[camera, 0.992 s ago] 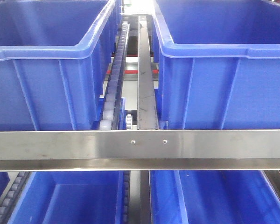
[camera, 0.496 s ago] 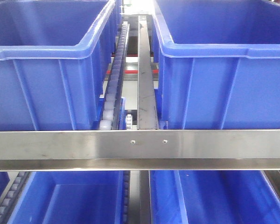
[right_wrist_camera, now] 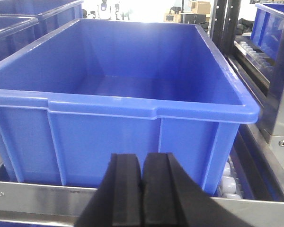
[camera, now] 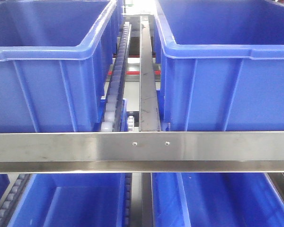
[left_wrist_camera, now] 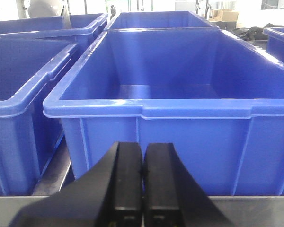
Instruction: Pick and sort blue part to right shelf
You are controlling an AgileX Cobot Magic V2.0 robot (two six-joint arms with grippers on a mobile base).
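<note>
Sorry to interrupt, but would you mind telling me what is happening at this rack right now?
Nothing is being handled at this moment. Both arms face the steel shelf with its large blue bins. The left tool is shut and empty in front of one bin, and the right tool is shut and empty in front of another bin. What shows of the bins is empty, and the blue part is in no view.

Right shelf (camera: 142, 146), brushed-steel rack, flat front bar with two screws, white roller rails, large blue bins
</note>
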